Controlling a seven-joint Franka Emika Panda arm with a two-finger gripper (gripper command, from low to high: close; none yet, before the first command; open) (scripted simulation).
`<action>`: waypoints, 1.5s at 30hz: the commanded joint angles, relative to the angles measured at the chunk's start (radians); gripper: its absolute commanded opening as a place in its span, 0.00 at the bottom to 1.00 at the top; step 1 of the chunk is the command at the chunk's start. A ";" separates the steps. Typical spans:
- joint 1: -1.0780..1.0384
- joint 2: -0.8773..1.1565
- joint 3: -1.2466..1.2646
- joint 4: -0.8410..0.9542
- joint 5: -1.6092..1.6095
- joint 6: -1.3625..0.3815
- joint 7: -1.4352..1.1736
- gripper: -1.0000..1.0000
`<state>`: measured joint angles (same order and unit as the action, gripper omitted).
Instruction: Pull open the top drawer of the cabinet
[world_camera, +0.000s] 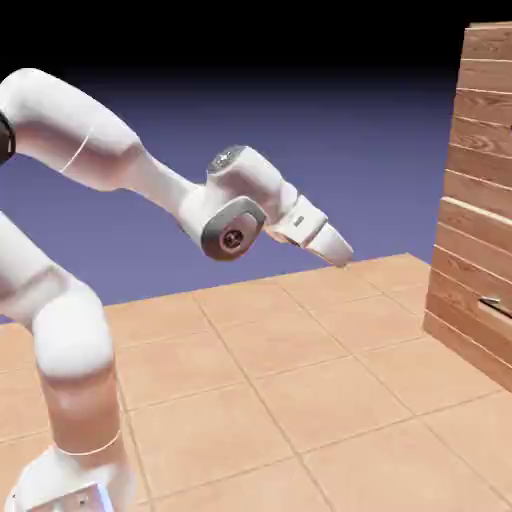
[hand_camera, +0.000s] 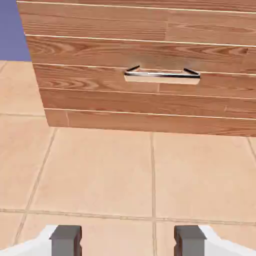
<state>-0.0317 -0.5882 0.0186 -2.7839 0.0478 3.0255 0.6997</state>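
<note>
Cabinet (world_camera: 478, 190) stands on the tiled floor at the right of the exterior view, well apart from the gripper (world_camera: 338, 252). Only a lower drawer's bar handle (hand_camera: 162, 74) shows in the hand view, lying crosswise ahead of the jaws; the top drawer's own handle is out of sight, judged to sit higher. Jaws stand wide apart, holding nothing, pointed toward the cabinet's base.
</note>
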 joint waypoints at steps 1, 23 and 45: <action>-0.036 -0.015 0.015 0.022 0.040 -0.010 -0.034 0.50; -0.834 -0.346 0.355 0.498 0.912 -0.220 -0.788 0.50; -1.631 -0.678 0.694 0.975 1.784 -0.430 -1.542 0.50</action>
<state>-1.6626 -1.2658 0.7130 -1.8092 1.8315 2.5959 -0.8418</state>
